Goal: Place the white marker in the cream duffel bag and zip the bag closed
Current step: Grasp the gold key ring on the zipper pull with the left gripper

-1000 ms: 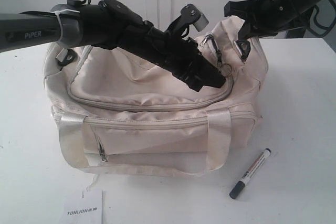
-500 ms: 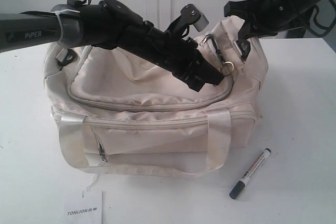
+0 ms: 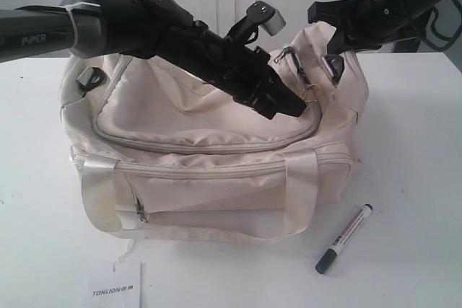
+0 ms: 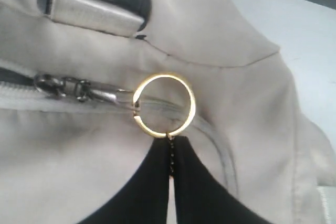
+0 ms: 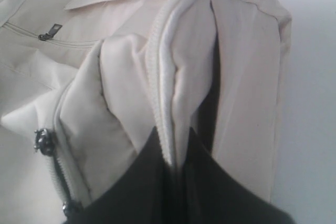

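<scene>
The cream duffel bag (image 3: 195,110) sits on the white table with its curved top zipper (image 3: 209,148) run shut along the front. My left gripper (image 3: 294,109) reaches across the bag's top and is shut on the short chain of the gold keyring pull (image 4: 164,106), at the bag's right end. My left gripper (image 4: 170,141) has its tips just under the ring. My right gripper (image 5: 176,135) is shut on a fold of the bag's end fabric (image 5: 189,51), holding it raised (image 3: 333,54). The white marker (image 3: 345,238) lies on the table right of the bag.
A TONLION paper tag (image 3: 115,286) lies by the table's front edge. A satin strap handle (image 3: 97,192) and a front pocket zipper pull (image 3: 141,212) hang on the bag's near side. A black buckle (image 4: 89,3) sits above the ring.
My left arm has risen slightly and drawn a little back to the left, with the keyring still in its grip. The right gripper and the marker have stayed put.
</scene>
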You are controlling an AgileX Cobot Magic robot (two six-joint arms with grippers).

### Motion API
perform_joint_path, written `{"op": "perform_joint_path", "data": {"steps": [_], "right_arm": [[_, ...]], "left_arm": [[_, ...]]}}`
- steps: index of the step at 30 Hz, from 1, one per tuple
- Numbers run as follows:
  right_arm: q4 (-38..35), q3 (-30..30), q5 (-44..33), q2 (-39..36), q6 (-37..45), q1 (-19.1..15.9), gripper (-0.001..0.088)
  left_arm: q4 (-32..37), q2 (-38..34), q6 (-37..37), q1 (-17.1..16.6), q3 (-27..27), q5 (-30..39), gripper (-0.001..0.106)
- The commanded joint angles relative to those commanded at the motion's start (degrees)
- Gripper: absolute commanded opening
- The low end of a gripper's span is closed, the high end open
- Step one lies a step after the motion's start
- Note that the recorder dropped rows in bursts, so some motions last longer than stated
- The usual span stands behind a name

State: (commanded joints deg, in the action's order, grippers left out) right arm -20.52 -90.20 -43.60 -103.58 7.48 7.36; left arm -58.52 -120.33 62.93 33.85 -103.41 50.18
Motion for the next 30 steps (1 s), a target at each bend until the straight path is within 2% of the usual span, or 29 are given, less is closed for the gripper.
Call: {"op": "perform_joint_path", "data": {"steps": [3, 11, 30], "right_arm": [[0.0, 0.0, 0.0, 0.0, 0.0, 0.0, 0.0], [-0.43, 0.0, 1.4, 0.0, -0.12, 0.0, 0.0], [-0.43, 0.0, 1.99, 0.0, -3.16, 0.0, 0.0]], "left_arm": [[0.0, 0.0, -1.44, 0.0, 0.0, 2.7, 0.0], [-0.1, 0.0, -6.29, 0.0, 0.0, 4.67, 0.0], [0.0, 0.0, -7.78, 0.0, 0.0, 15.99, 0.0]]}}
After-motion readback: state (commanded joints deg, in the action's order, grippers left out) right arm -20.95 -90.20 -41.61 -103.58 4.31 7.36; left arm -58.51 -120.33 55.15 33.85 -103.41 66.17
